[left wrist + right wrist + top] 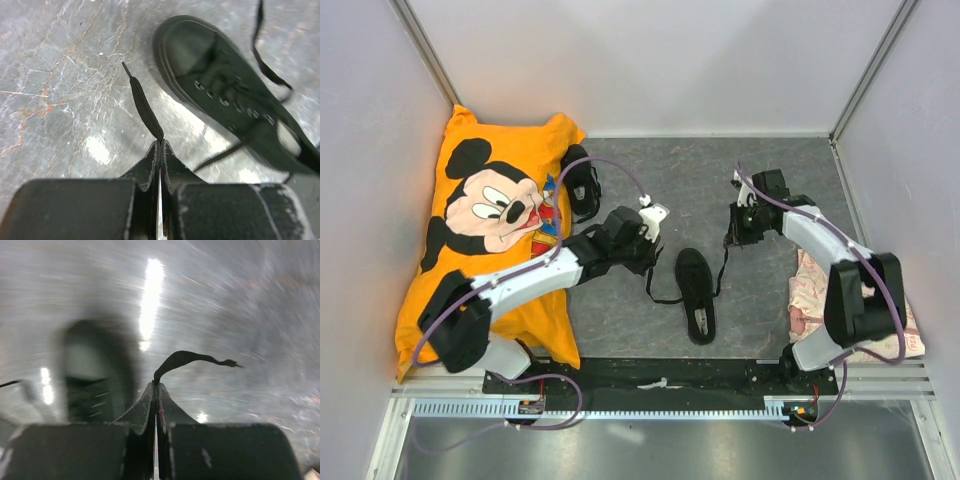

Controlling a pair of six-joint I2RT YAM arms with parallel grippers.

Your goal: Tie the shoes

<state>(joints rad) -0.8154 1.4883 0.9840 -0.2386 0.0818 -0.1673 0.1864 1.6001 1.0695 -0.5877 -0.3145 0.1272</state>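
Note:
A black low-top shoe (pixel 695 293) lies in the middle of the grey table, toe pointing away from the arm bases. One thin lace runs out from each side of it. My left gripper (pixel 648 262) is just left of the shoe and shut on the left lace. In the left wrist view my gripper (pixel 160 141) pinches the lace (pixel 144 106) near its tip, with the shoe (pixel 220 85) at the upper right. My right gripper (pixel 733 238) is just right of the shoe. In the right wrist view it (pixel 156 385) is shut on the other lace (pixel 186 358), and the shoe (pixel 95 370) is blurred at the left.
A second black shoe (pixel 583 186) lies at the back left against the orange Mickey Mouse pillow (pixel 485 240), which covers the table's left side. A pale pink cloth (pixel 810 292) lies at the right by the right arm. Walls close in three sides.

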